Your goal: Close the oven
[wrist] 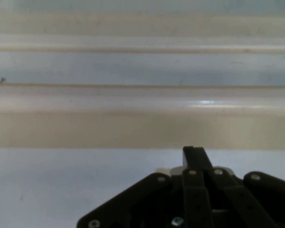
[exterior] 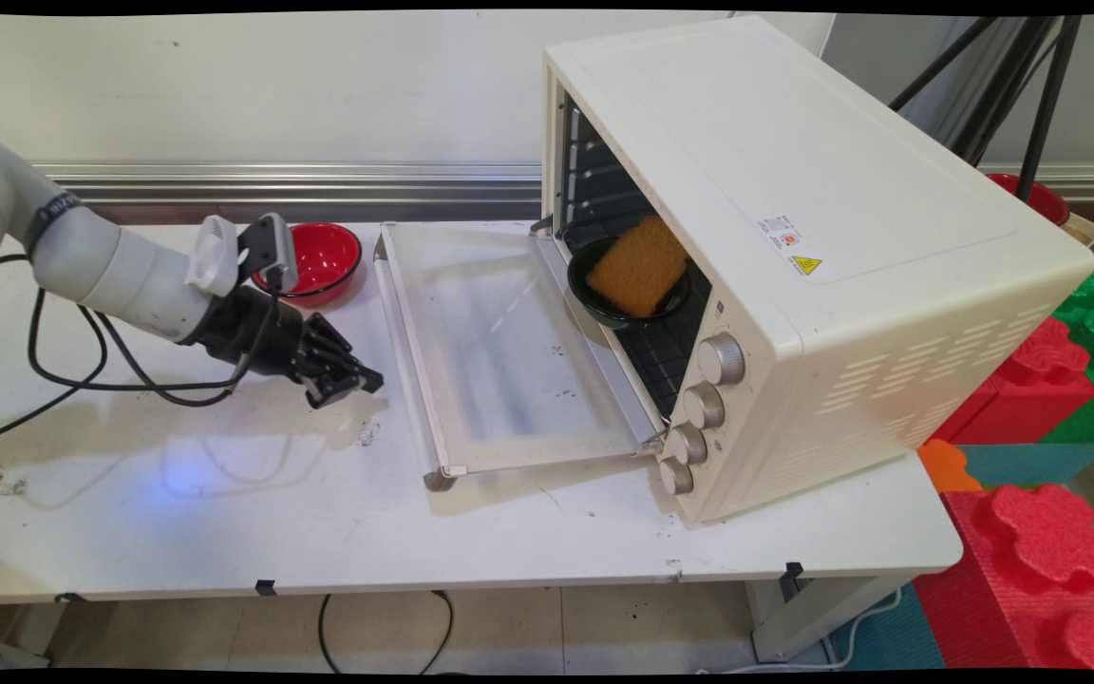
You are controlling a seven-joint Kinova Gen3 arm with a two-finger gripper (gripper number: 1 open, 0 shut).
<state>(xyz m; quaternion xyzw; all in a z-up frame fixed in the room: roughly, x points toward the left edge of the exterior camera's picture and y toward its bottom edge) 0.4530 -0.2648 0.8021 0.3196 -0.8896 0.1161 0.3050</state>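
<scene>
Tool [exterior: 357, 380] closed, empty, beside open oven [exterior: 794, 256] with toast [exterior: 637, 266] in black bowl [exterior: 604, 309]; red bowl [exterior: 324, 258] behind.

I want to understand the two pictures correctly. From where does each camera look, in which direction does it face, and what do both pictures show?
Main view: stands above the table's near side, looking down across it to the wall; shows the oven, its open door, the red bowl, the arm and the gripper.
Hand view: sits on the hand, looking along the shut gripper at the door's edge.
Shared: gripper, door, table.
</scene>
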